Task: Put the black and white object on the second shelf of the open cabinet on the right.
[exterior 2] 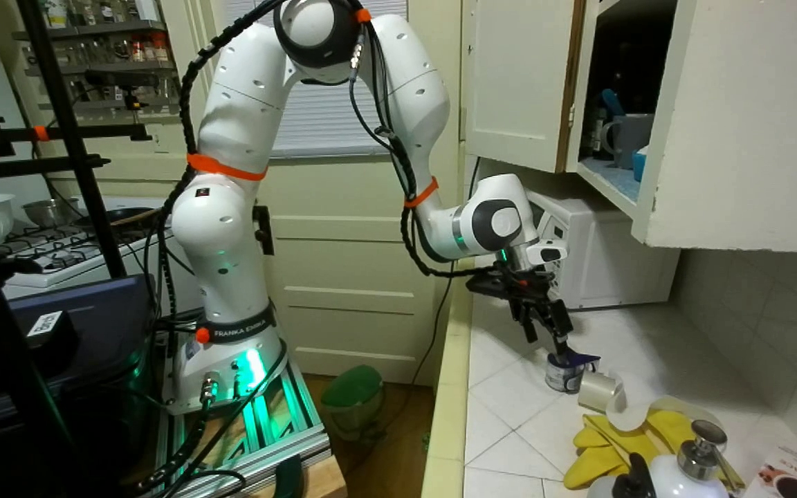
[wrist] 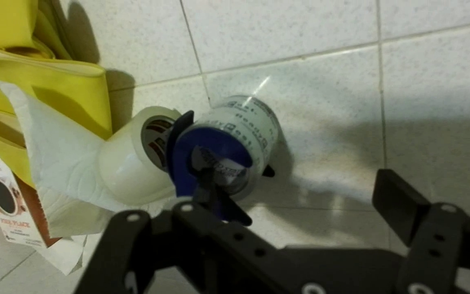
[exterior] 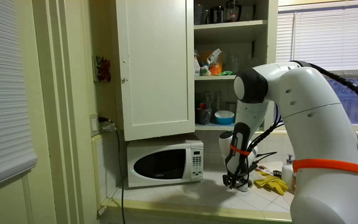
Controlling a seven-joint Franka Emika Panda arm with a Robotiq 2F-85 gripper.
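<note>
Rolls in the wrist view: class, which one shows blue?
The lettered roll, with a blue piece at one end; the cream roll beside it shows no blue.

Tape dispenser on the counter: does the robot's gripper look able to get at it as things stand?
Probably yes: the gripper is open, and in the wrist view one finger overlaps the tape dispenser; only the pale roll close beside it might crowd things.

Printed tape roll (wrist: 251, 130), end effector (wrist: 298, 185) spread apart, yellow gloves (wrist: 72, 87)
</note>
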